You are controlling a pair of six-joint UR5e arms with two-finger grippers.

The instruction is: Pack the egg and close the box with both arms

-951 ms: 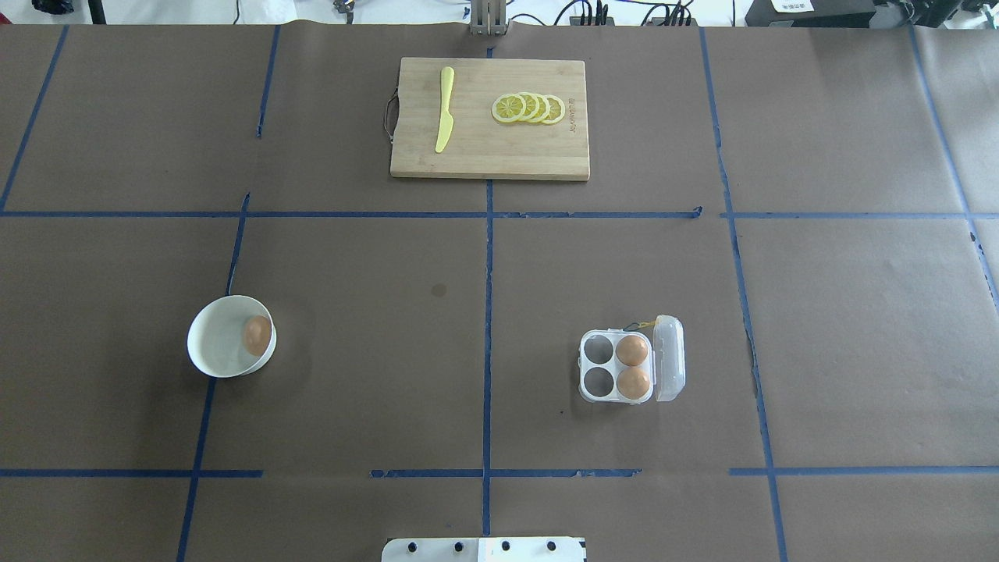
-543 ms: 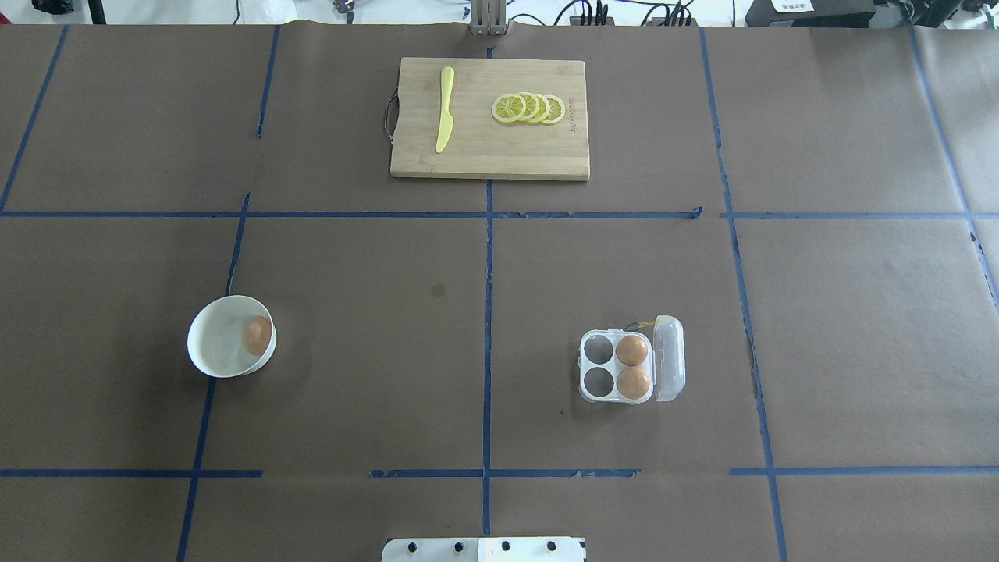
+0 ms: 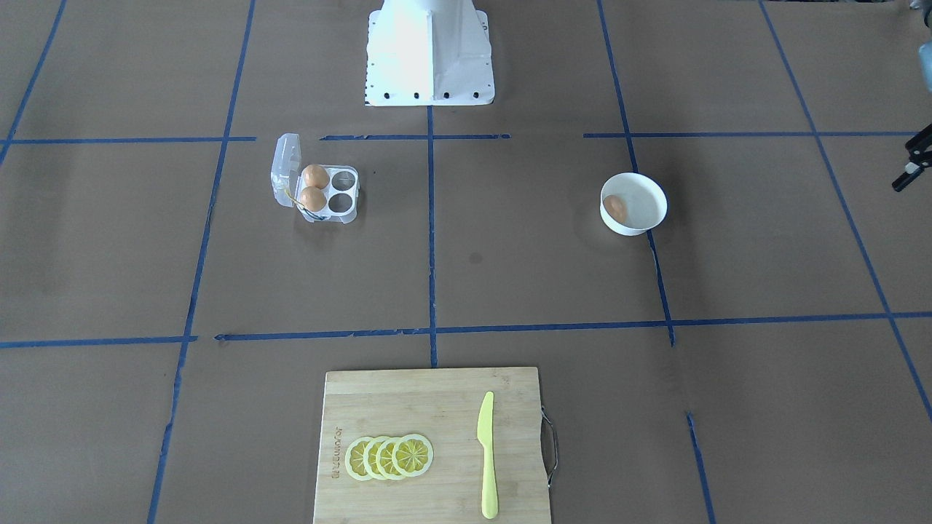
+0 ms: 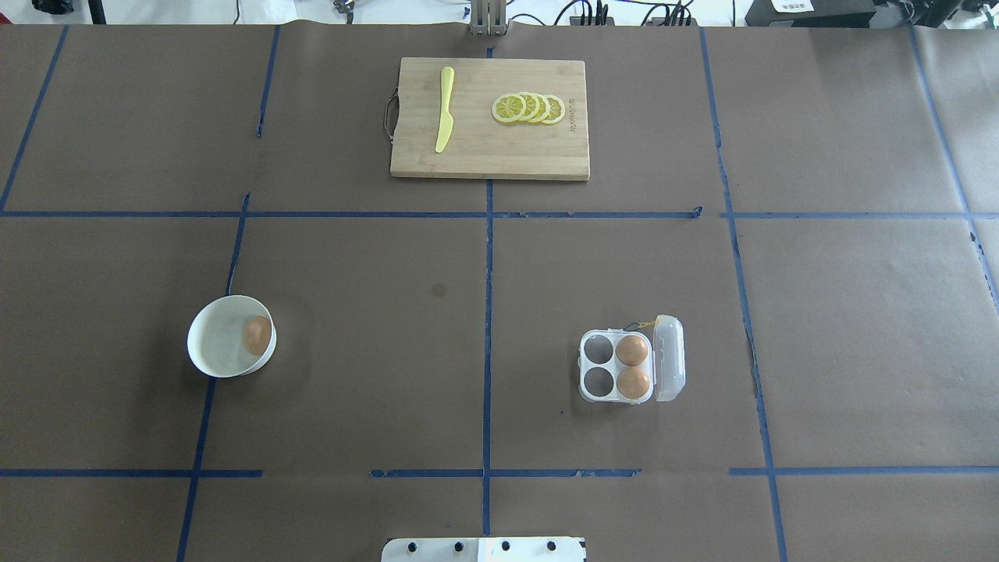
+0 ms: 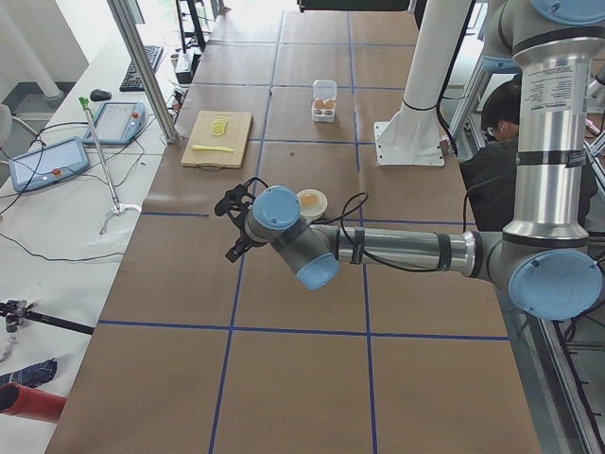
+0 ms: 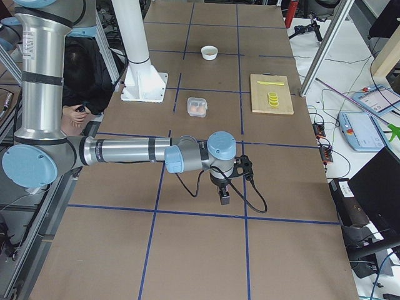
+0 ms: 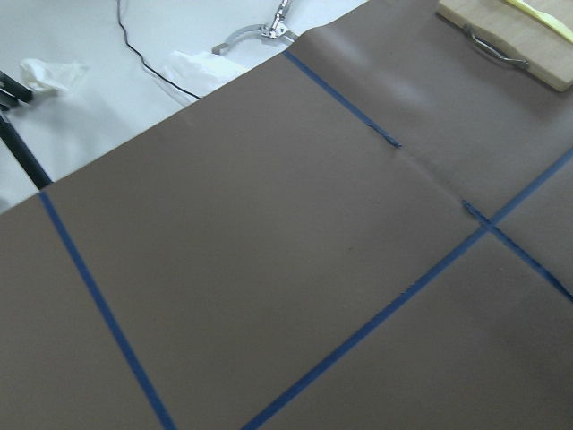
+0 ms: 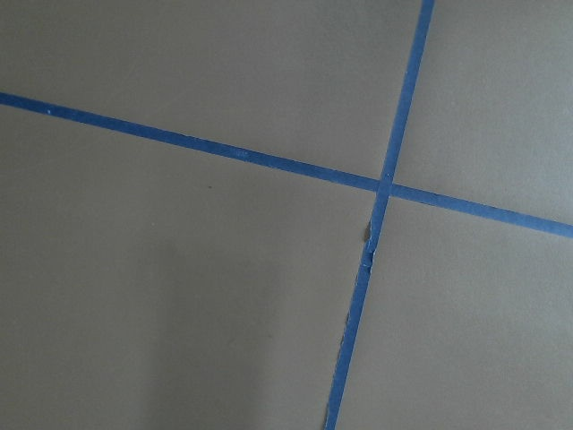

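One egg [image 4: 257,335] lies in a round white bowl [image 4: 215,343] on the left of the table. The clear box [image 4: 599,365] stands open at the right, its lid [image 4: 670,357] tipped up on the far right side. Two eggs [image 4: 632,350] fill its right cups; its two left cups are empty. Both arms are out of the overhead view. The near arm's left gripper [image 5: 234,229] hovers past the bowl [image 5: 311,201] at the table's left end. The right gripper [image 6: 224,195] points down over bare table at the right end. I cannot tell whether either is open or shut.
A wooden cutting board [image 4: 490,148] with a yellow knife [image 4: 444,109] and lemon slices [image 4: 528,108] lies at the far middle. The white base block [image 3: 429,51] stands at the robot's edge. A person [image 5: 496,104] sits behind the robot. The right wrist view shows only brown paper and blue tape; the left also shows a corner of the cutting board and the white side table.
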